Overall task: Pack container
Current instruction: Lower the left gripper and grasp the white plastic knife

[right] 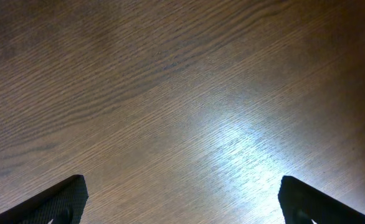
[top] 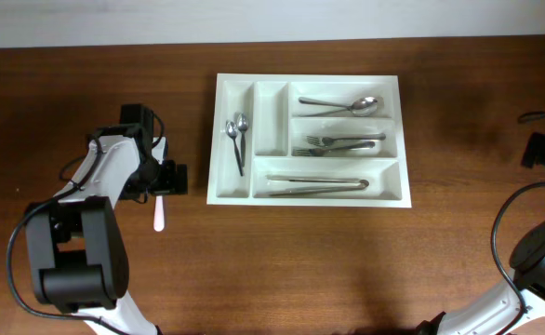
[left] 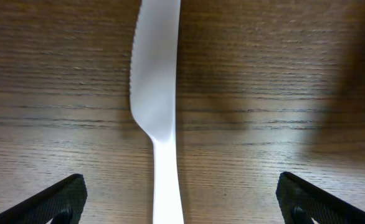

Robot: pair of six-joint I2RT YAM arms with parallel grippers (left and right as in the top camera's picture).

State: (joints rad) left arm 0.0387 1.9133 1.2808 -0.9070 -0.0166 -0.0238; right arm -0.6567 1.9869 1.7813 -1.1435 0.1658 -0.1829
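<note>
Picking for the container, I am poising my left fingers, spread apart, over the white knife; next, probably closing on its handle.

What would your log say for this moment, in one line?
left end effector: open, over white plastic knife on table | right end effector: open, empty | container: metal cutlery inside, knife outside
</note>
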